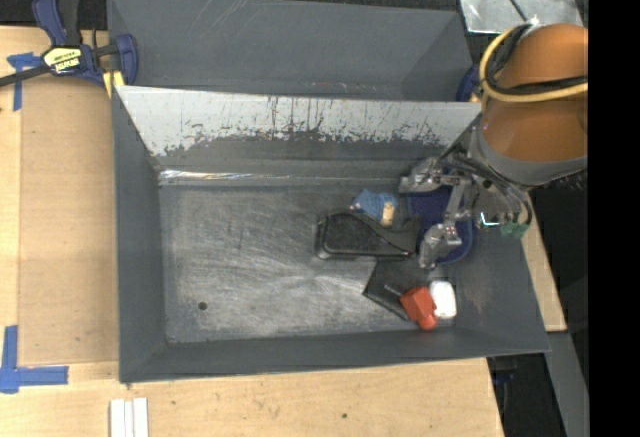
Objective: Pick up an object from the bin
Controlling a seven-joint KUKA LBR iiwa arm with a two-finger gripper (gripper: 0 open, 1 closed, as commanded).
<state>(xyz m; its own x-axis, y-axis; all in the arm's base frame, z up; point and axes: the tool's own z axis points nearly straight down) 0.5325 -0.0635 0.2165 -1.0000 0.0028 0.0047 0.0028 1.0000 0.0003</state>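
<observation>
The arm reaches in from the right, its orange cover above the bin's right wall. The gripper hangs low over the right part of the floor. Its metal fingers stand spread, one toward the back wall and one toward the front, and nothing shows pinched between them. A dark blue rounded piece lies on the floor just beside the front finger. Left of the gripper sit a small blue thing with a tan cap and a flat black case. Nearer the front lie a black slab and a red and white block.
</observation>
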